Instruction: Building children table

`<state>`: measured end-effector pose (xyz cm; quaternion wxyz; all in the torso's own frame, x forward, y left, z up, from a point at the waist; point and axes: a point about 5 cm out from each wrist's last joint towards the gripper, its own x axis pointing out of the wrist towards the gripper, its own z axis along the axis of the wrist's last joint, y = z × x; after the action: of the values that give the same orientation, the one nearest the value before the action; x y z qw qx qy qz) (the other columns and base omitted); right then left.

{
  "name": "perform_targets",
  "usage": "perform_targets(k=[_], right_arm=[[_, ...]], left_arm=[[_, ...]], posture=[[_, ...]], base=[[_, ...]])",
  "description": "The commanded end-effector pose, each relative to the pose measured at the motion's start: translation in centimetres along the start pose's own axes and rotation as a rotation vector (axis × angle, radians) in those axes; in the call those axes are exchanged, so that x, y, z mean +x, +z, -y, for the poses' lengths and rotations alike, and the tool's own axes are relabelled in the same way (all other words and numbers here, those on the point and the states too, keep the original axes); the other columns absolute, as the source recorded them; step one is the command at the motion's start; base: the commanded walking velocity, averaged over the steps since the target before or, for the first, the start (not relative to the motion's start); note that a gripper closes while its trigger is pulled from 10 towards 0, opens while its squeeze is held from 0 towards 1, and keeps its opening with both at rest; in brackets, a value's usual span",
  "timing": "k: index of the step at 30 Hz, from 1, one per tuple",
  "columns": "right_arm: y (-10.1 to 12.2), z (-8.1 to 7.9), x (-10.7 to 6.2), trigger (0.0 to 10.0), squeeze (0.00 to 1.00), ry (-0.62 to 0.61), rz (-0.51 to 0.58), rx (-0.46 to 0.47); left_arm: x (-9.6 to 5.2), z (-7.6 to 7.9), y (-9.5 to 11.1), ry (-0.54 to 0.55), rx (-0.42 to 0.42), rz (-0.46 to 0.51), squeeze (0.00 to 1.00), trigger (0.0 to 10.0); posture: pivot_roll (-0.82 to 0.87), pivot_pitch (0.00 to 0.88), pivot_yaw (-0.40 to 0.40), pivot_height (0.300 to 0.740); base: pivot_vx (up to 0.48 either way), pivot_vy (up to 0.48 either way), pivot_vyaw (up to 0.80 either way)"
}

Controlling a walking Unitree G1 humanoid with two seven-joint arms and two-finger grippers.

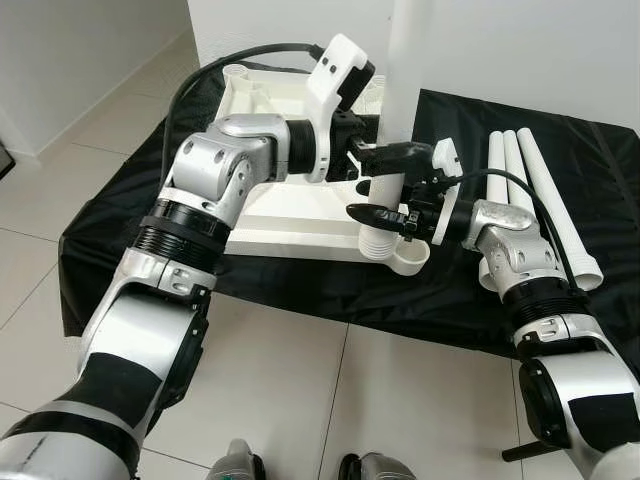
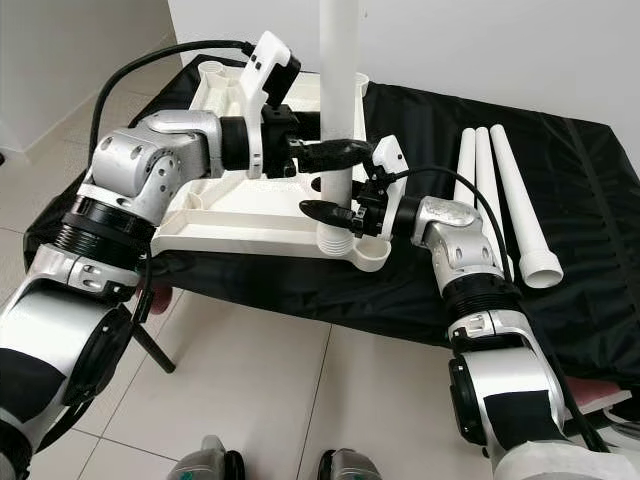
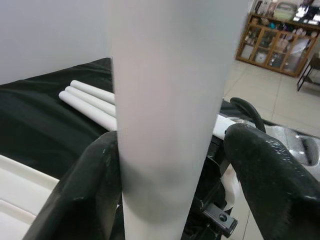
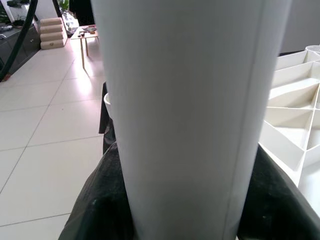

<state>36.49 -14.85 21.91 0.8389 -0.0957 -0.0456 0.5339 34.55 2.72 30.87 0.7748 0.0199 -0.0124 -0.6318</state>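
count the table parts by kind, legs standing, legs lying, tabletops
standing white leg, held by right pincer: 1
loose white legs lying on the black sheet: 3
upturned white tabletop: 1
total: 5

Light glossy floor tiles (image 1: 330, 400) with thin dark grout lines, reflecting daylight. Black sheet (image 1: 470, 290) spread on a table, its far edge against a plain white wall (image 1: 520, 50). Left of the sheet, a second white wall (image 1: 70, 50) with white skirting. Beyond the sheet, a wooden glass-door cabinet (image 3: 280, 45). Elsewhere, a small wooden side table (image 4: 90, 42) and beige stacked cushions (image 4: 52, 32).
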Motion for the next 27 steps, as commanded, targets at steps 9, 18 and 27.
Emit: perform_targets(k=[9, 18, 27], right_arm=[[-0.2, 0.1, 0.4, 10.0, 0.0, -0.019, 0.004, 0.011], [0.0, 0.3, 0.1, 10.0, 0.0, -0.039, 0.025, 0.011], [0.3, 0.8, -0.2, 10.0, 0.0, -0.084, 0.066, 0.023]], left_arm=[[-0.9, 0.0, 3.0, -0.066, -0.04, 0.105, 0.0, 10.0], [-2.1, -1.3, 1.7, 0.01, -0.072, 0.085, 0.0, 10.0], [-2.7, -2.6, 0.1, 0.122, -0.116, 0.037, 0.0, 10.0]], posture=[[-0.04, 0.0, 0.003, 0.74], [-0.04, 0.0, 0.003, 0.74], [-0.04, 0.0, 0.007, 0.74]], base=[[0.0, 0.0, 0.0], [0.0, 0.0, 0.0], [0.0, 0.0, 0.0]])
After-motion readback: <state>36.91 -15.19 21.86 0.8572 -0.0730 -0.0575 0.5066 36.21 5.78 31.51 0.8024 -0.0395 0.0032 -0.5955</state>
